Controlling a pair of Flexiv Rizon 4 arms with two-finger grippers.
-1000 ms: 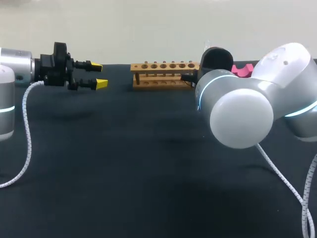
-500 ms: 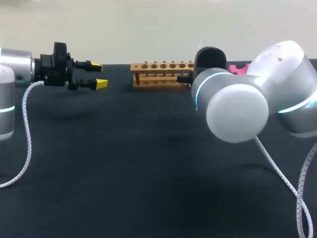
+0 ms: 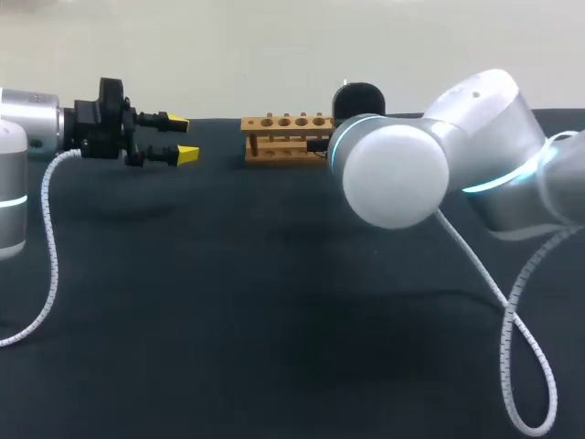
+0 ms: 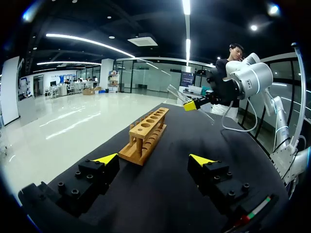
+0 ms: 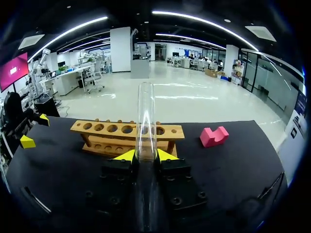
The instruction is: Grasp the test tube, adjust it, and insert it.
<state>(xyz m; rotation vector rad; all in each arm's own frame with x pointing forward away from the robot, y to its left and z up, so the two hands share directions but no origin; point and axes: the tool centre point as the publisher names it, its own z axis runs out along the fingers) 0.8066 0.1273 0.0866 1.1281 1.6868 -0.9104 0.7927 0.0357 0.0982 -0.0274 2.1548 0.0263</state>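
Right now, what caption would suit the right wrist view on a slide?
Right end effector grips a clear glass test tube before the light wooden tube rack.

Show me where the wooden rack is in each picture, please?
Head view: the rack is at the far edge of the table, its right end hidden behind the right arm.
Left wrist view: the rack is ahead of the open fingers.
Right wrist view: the rack is just behind the tube.
Landmark: the left gripper, with yellow tips, shows in all three.
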